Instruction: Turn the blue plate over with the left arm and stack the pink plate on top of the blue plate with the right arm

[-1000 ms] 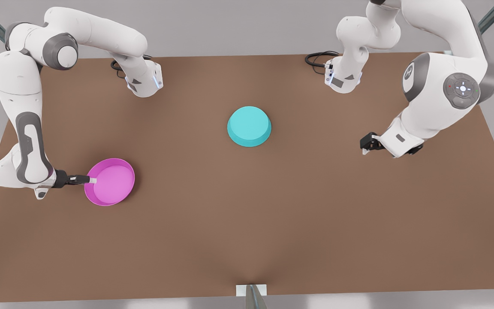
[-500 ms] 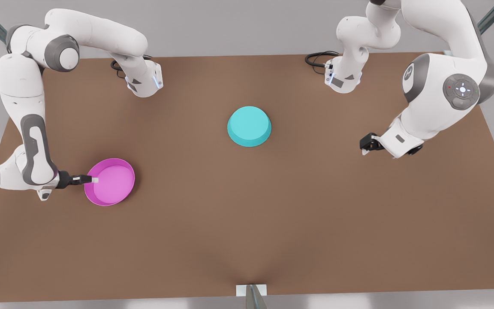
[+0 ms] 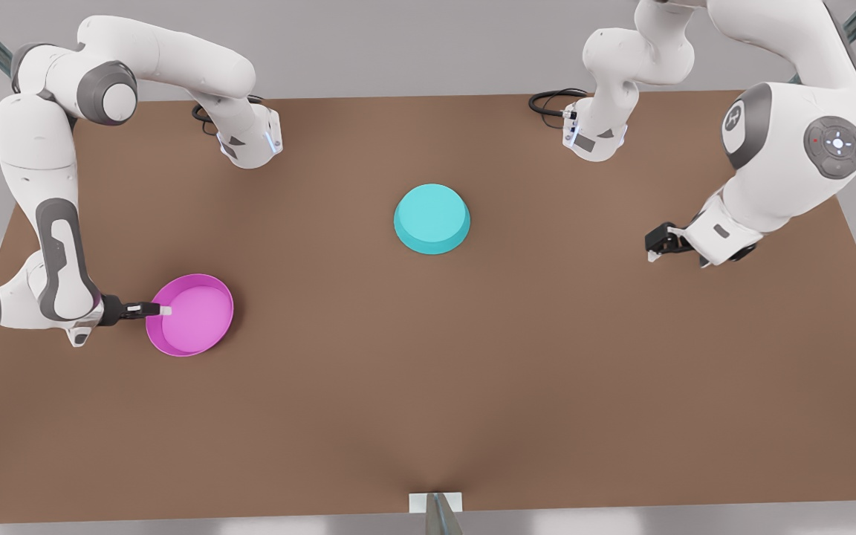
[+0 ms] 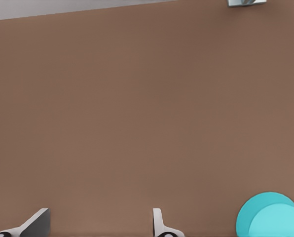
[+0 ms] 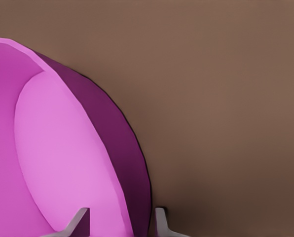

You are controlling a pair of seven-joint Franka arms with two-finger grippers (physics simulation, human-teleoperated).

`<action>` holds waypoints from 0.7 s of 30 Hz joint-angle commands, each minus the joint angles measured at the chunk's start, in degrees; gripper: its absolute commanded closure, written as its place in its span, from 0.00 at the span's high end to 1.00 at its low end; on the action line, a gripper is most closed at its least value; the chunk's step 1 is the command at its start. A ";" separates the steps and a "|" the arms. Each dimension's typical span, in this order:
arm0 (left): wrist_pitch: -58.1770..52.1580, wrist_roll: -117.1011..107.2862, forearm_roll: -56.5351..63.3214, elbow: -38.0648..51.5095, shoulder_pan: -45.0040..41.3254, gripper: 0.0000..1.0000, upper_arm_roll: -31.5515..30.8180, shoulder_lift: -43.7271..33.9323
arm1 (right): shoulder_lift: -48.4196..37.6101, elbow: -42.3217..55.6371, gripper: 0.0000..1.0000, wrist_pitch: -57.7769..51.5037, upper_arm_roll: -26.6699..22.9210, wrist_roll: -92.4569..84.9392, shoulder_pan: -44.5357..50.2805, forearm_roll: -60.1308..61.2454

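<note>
Brown table [image 3: 428,386], grey wall; right hand [image 3: 163,310] straddling pink plate's rim, left hand [image 3: 655,249] spread.

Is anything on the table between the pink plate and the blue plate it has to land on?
Nothing visible: bare table lies between the pink plate and the blue plate. The right tool straddles the pink rim; the left tool waits off to the front view's right.

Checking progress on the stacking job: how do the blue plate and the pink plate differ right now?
The blue plate lies upside down, base up, mid-table; the pink plate sits open side up. The right end effector straddles the pink plate's rim; the left end effector stands clear of the blue plate. Both look equally round and shallow.
</note>
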 commanded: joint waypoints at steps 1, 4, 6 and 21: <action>0.09 0.00 -0.23 0.00 0.09 1.00 -0.08 0.00 | 0.00 0.00 0.51 0.00 0.00 0.00 0.00 0.00; 0.09 -0.09 -0.32 0.00 0.09 1.00 -0.08 0.09 | 0.00 0.09 0.45 0.00 0.00 -0.26 0.00 0.00; 0.09 -0.09 -0.23 0.00 0.09 1.00 -0.08 0.09 | 0.08 0.44 0.44 0.00 0.00 -0.35 0.00 0.00; -0.09 -0.79 -0.23 0.09 0.09 1.00 -0.35 0.09 | 0.52 0.53 0.41 0.09 -0.09 -0.18 0.00 -1.23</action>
